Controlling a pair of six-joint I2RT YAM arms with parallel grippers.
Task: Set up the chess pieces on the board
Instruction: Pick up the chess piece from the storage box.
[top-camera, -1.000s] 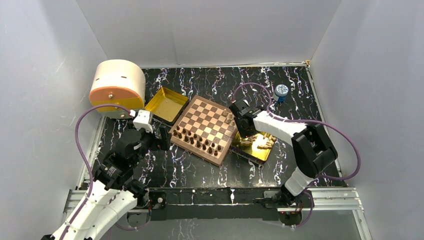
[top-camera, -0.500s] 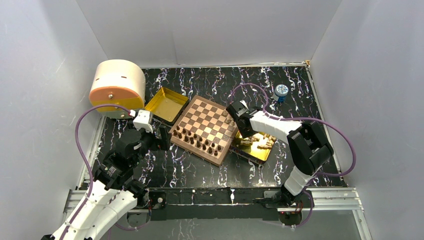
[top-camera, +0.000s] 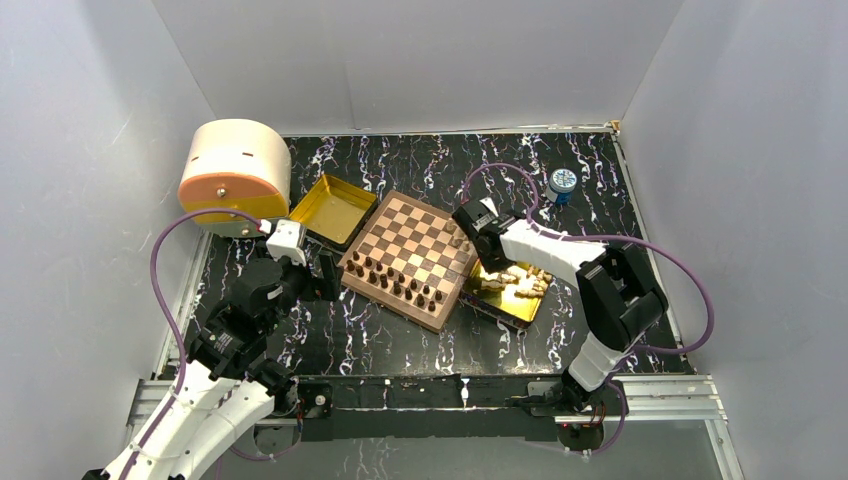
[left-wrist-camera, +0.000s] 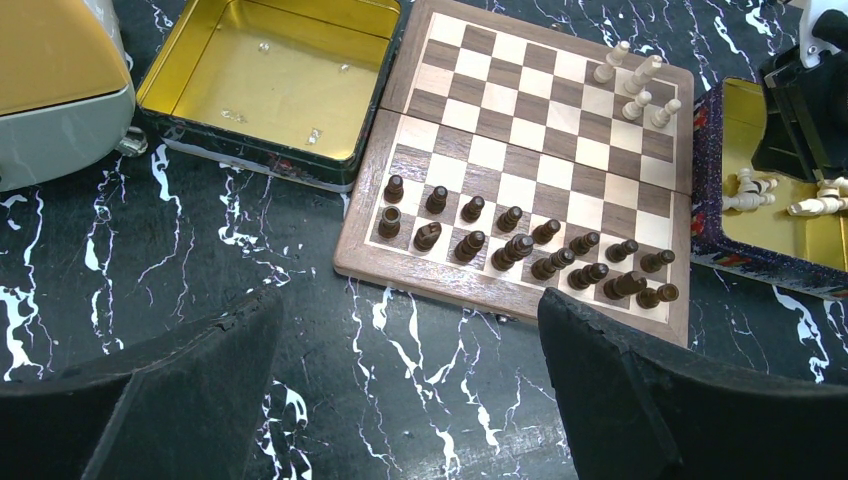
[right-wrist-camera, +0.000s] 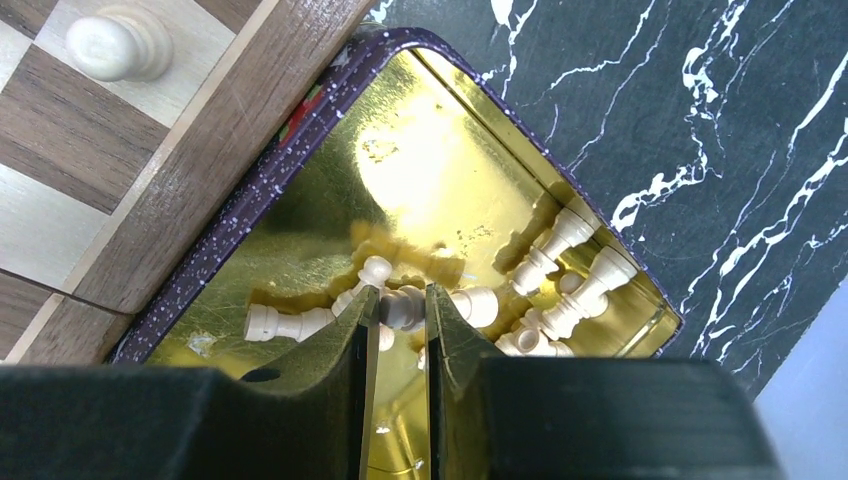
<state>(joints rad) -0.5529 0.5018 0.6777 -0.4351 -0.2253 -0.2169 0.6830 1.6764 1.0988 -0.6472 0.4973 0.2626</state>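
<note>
Right gripper (right-wrist-camera: 398, 300): jaws narrow, pinching a tan chessman (right-wrist-camera: 405, 310) in the gold tray (right-wrist-camera: 430, 170) beside the board (right-wrist-camera: 60, 130). A straight-up lift should clear the neighbouring pieces (right-wrist-camera: 565, 300). Left gripper (left-wrist-camera: 408, 320) is wide and empty, near the board.

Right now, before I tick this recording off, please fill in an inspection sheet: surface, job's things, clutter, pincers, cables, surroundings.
Surface: black marble-patterned table; no spills seen.
Job's things: board lies open. The dark pieces fill the two rows nearest the arms. Four light pieces stand at a far corner. Loose light pieces lie in the right gold tray.
Clutter: left gold tray holds no pieces; round cream and orange device; small blue jar.
Pincers: left pincer is wide open and holds nothing. Right pincer pinches one light piece in the right gold tray.
Cables: left purple cable and right purple cable are both off the board.
Surroundings: plain pale walls; metal rail.
</note>
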